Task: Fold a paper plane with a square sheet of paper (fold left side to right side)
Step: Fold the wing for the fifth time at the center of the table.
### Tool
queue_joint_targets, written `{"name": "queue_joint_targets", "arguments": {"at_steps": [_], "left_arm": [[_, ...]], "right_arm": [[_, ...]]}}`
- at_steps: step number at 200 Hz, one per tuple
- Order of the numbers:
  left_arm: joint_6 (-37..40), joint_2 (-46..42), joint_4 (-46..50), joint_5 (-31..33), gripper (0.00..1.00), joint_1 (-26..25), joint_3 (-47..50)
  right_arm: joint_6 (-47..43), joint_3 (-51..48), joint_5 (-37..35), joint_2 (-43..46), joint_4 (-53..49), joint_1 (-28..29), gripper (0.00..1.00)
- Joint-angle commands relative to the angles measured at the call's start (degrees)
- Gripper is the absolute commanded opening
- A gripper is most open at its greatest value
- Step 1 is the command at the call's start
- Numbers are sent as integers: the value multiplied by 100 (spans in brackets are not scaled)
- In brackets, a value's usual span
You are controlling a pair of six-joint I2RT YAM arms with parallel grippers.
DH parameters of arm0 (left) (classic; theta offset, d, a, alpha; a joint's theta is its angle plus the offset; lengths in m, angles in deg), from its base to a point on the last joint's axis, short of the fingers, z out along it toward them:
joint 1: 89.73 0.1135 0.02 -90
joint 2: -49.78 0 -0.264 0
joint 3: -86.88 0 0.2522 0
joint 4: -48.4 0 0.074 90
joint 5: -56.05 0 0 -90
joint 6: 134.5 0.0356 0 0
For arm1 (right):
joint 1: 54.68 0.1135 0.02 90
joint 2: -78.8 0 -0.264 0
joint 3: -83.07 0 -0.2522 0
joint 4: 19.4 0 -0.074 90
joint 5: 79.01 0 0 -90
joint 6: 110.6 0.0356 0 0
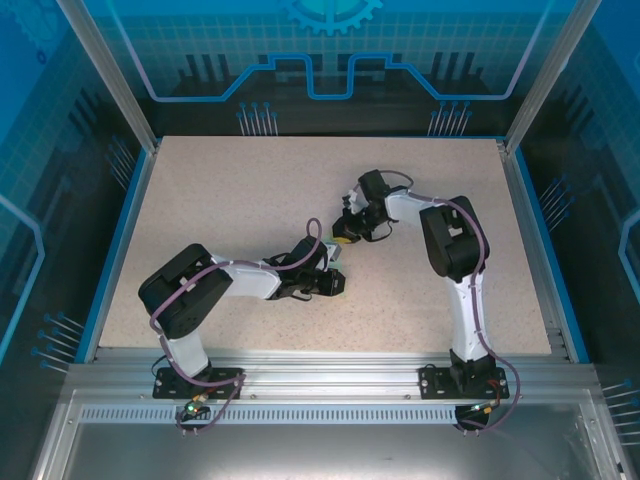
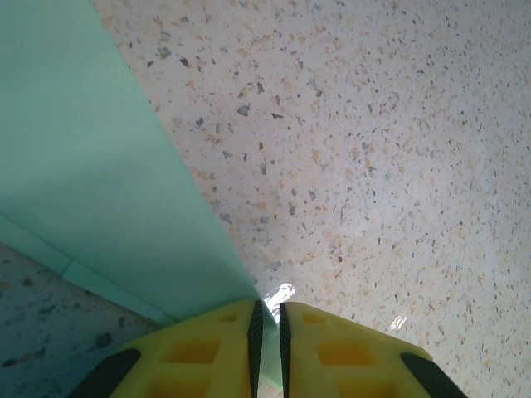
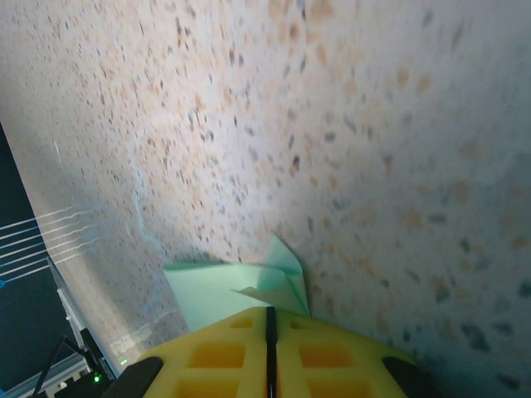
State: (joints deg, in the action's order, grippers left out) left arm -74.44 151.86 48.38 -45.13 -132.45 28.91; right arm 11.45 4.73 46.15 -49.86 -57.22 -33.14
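Creased paper [image 2: 91, 166], seemingly in left tool [image 2: 267, 311]

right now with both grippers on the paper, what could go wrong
1. The left gripper and right gripper both look pinched on the thin paper, close together; pulling apart could tear it.
2. Its folds lie unevenly in the right wrist view, so pressing now may set a crooked crease.
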Motion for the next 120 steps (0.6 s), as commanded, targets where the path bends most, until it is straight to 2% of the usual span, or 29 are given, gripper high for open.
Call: {"name": "queue_joint_targets", "arguments": {"at_steps": [1, 98, 120], "left_arm": [[93, 282, 867, -42, 19, -127, 189], [75, 203, 816, -29, 18, -131, 256], [51, 92, 788, -41, 19, -128, 290]], "right_arm": [[-58, 384, -388, -292, 229, -172, 9], [-67, 1638, -528, -1090, -245, -224, 10], [-68, 1773, -526, -1030, -280, -268, 11]]}}
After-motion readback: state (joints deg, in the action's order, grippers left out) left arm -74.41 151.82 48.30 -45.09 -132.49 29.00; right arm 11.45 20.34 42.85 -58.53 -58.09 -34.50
